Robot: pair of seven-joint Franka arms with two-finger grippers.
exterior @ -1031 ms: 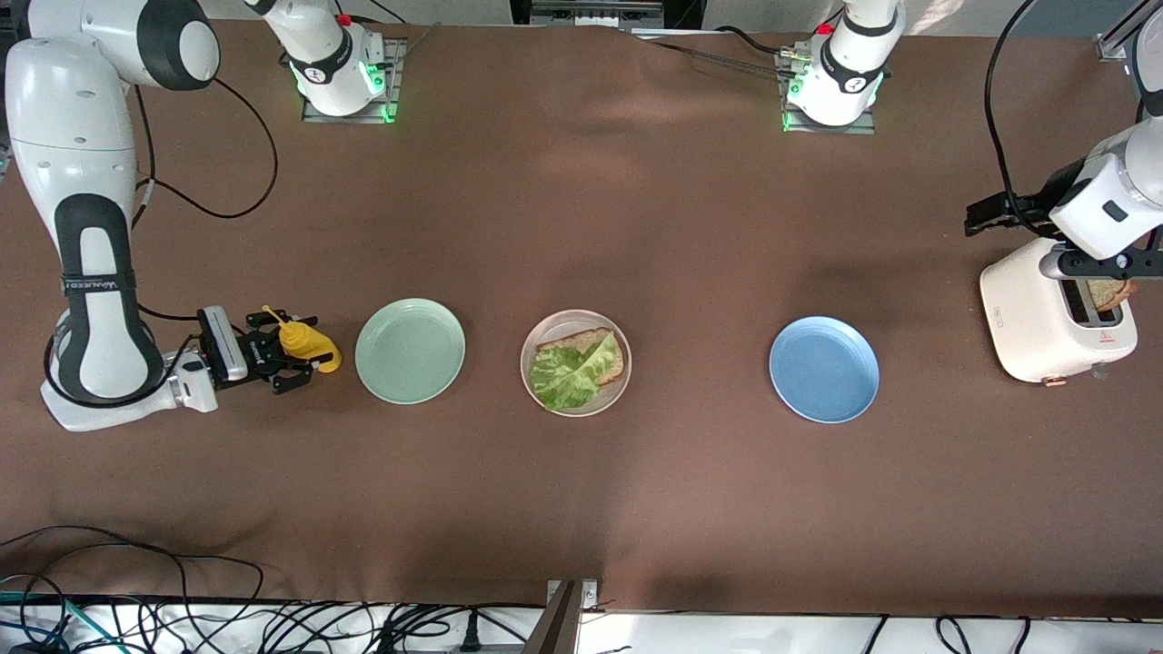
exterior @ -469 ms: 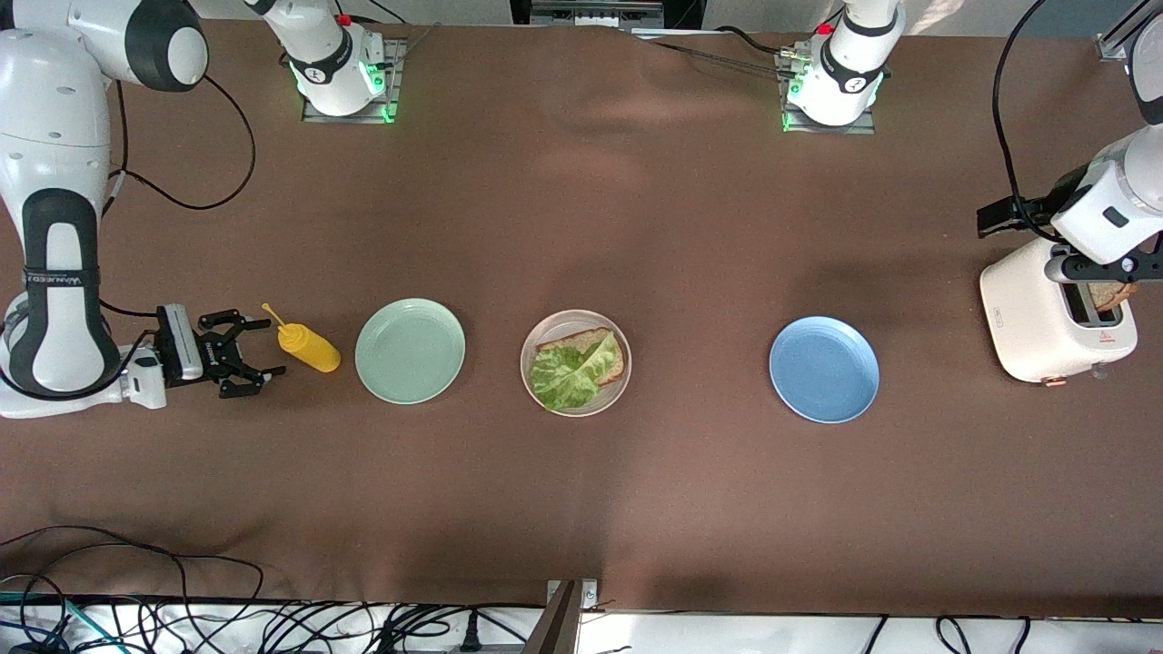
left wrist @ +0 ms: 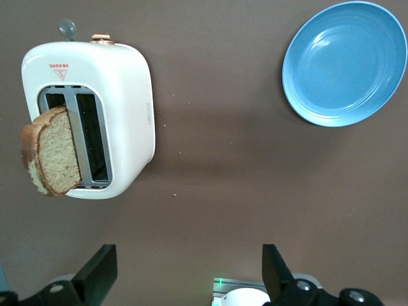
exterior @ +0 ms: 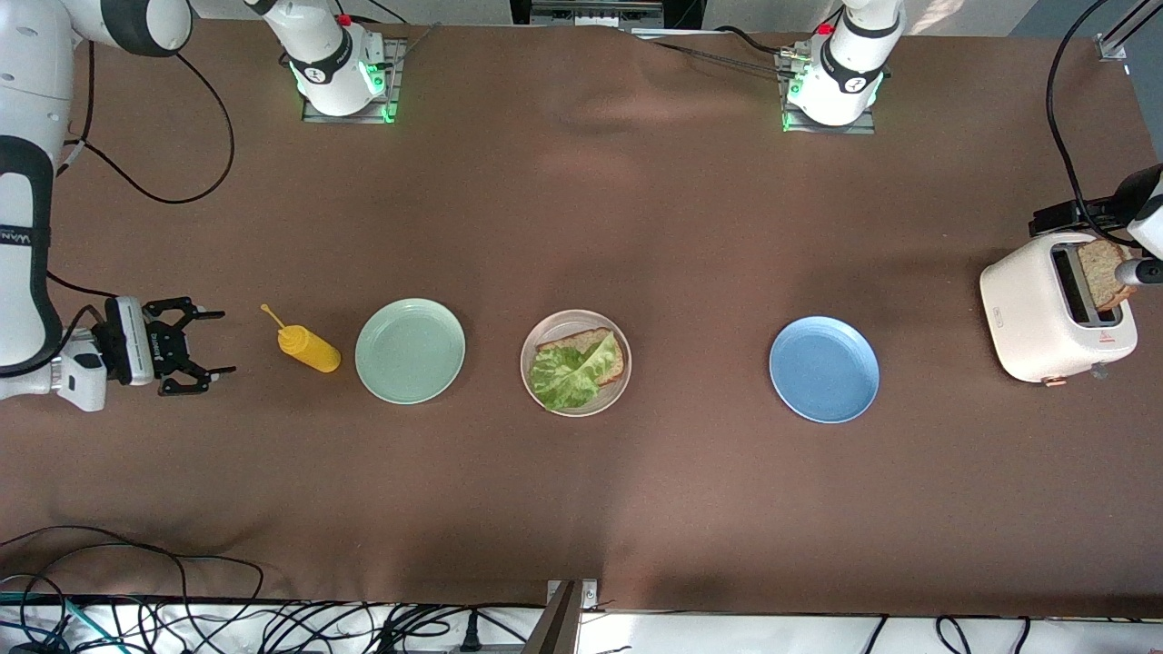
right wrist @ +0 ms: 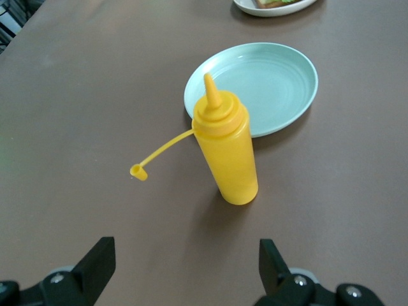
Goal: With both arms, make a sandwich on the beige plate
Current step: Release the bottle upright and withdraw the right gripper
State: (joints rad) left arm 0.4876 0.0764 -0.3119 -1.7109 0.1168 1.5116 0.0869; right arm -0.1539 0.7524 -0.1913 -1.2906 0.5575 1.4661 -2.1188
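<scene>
The beige plate (exterior: 529, 374) sits mid-table and carries one bread slice (exterior: 600, 349) with a green lettuce leaf (exterior: 563, 376) on top. A second bread slice (exterior: 1105, 272) (left wrist: 52, 153) stands tilted in a slot of the white toaster (exterior: 1031, 313) (left wrist: 121, 95) at the left arm's end of the table. My left gripper (left wrist: 188, 258) hangs open and empty over the bare table beside the toaster. My right gripper (exterior: 204, 343) (right wrist: 185, 248) is low near the right arm's end, open and empty, a short gap from the yellow mustard bottle (exterior: 309, 349) (right wrist: 226, 150).
A mint-green plate (exterior: 410, 351) (right wrist: 268, 83) lies between the bottle and the beige plate. A blue plate (exterior: 824, 369) (left wrist: 345, 62) lies between the beige plate and the toaster. The bottle's cap (right wrist: 136, 171) dangles on its strap. Cables run along the table's front edge.
My right gripper let go of the mustard bottle and drew back toward the right arm's end. The left arm pulled away from above the toaster, and the slice there now shows fully.
</scene>
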